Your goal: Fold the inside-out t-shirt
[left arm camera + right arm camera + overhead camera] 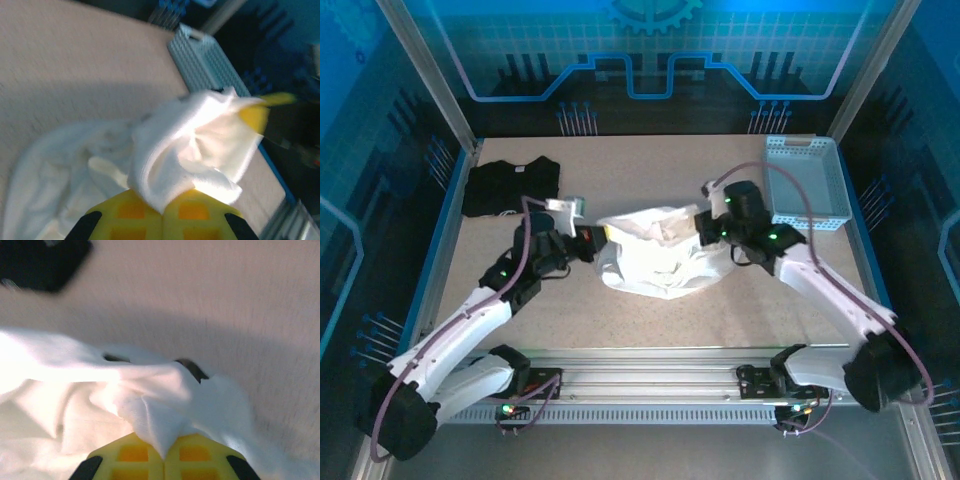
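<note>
From my seat I see the table (650,310) first, a pale speckled board running from the arm bases out to the far wall. The inside-out t-shirt (660,262) lies bunched at the middle of it, a white crumpled heap between the two arms, its upper folds lifted off the surface and its lower edge sagging onto the board toward the near side.

At the far right corner stands a pale blue perforated basket (807,180), apart from the cloth. At the far left lies a black folded t-shirt (510,185), flat and well apart from the white one.

The left gripper (588,243) sits at the left edge of the heap. In its wrist camera, I see the two yellow fingers pressed together with a thick fold of white fabric pinched between them, the cloth fanning out away from the tips.

The right gripper (705,228) sits at the far right edge of the heap, opposite the left one. Its wrist camera shows the fingers closed together too, a peak of white fabric caught in the seam between them and the rest of the shirt spreading left, with a small dark mark showing just beyond the fold.
</note>
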Robot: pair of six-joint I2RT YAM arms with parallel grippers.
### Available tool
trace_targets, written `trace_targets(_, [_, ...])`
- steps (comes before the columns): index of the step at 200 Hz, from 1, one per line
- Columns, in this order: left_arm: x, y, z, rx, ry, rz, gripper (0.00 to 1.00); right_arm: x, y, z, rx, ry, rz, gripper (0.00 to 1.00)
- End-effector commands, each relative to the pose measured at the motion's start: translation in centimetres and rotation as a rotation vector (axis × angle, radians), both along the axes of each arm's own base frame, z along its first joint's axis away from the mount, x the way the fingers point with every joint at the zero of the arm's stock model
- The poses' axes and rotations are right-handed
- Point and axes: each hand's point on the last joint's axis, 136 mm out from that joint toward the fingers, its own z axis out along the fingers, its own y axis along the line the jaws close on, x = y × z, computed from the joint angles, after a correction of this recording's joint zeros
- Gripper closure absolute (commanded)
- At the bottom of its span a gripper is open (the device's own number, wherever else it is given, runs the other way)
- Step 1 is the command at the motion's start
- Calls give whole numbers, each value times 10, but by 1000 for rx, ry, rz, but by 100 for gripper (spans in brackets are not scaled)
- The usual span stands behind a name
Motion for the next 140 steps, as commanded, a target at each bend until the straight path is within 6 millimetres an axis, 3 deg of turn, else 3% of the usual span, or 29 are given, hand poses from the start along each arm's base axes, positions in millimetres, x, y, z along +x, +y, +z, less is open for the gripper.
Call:
trace_targets(1, [24, 22, 94, -94, -179, 112, 100, -4, -4, 98, 125, -235, 48, 100])
trace_targets(25, [40, 22, 184, -119, -308, 130, 100, 5, -26, 183, 191, -385, 23, 100])
trace_targets(37, [43, 23, 227, -123, -375, 140, 100, 7, -31, 216, 185, -441, 16, 100])
trace_targets(49, [42, 24, 260, -128, -442, 140, 100, 8, -36, 235, 170, -490, -2, 100])
trace_targets(62, [42, 26, 268, -106, -458, 146, 100, 6, -38, 237, 159, -500, -6, 100])
trace_targets(79, [45, 30, 237, -54, -404, 162, 100, 2, -33, 208, 152, -445, 14, 100])
trace_targets(109, [40, 40, 125, 23, -198, 173, 100, -13, -22, 98, 147, -206, 20, 100])
trace_targets(128, [21, 40, 62, 61, -83, 132, 100, -35, -10, 31, 152, -66, 25, 98])
trace_targets(140, [7, 37, 31, 61, -25, 92, 100, -51, -3, -15, 133, 22, 28, 97])
